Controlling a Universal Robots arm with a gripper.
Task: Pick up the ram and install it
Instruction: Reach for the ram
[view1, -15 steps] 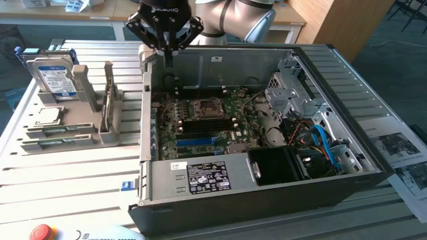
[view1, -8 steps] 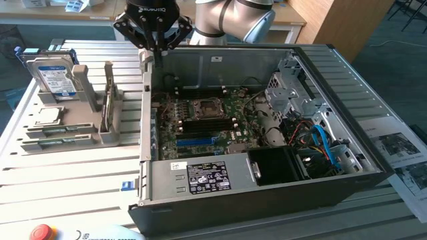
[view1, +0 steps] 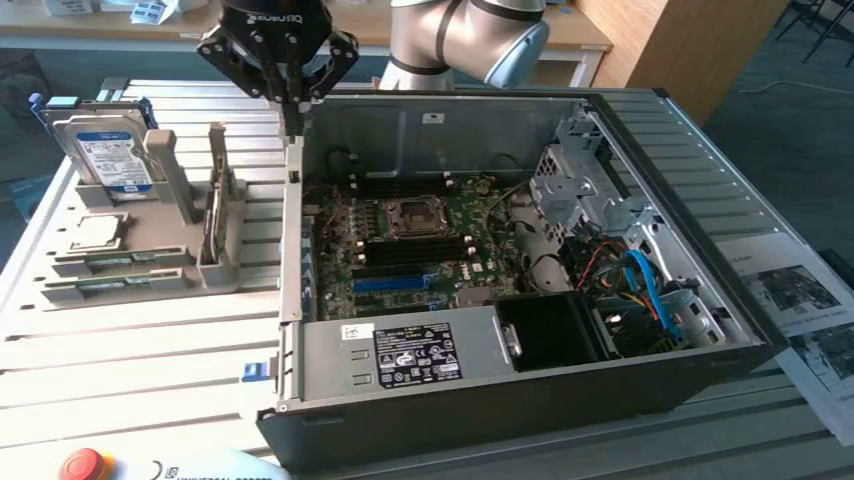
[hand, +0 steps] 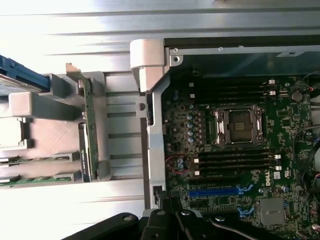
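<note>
The gripper (view1: 288, 118) in the upper left of the exterior view is carrying the brand name "ROBOTIQ" in pale letters on its black body, and it is reading upside down. At the bottom left edge, a pale housing (view1: 200, 468) beside a red button (view1: 83, 465) is showing the words "UNIVERSAL ROBOTS". The black-and-white label (view1: 415, 357) on the power supply (view1: 327, 372), the blue label (view1: 115, 160) on the hard drive (view1: 91, 124) and the printed sheets (view1: 801, 300) at the right edge are bearing print too small to read. In the wrist view, the green motherboard (hand: 175, 125) is displaying a white Dell logo (hand: 268, 179) near its blue slot (hand: 215, 191).
</note>
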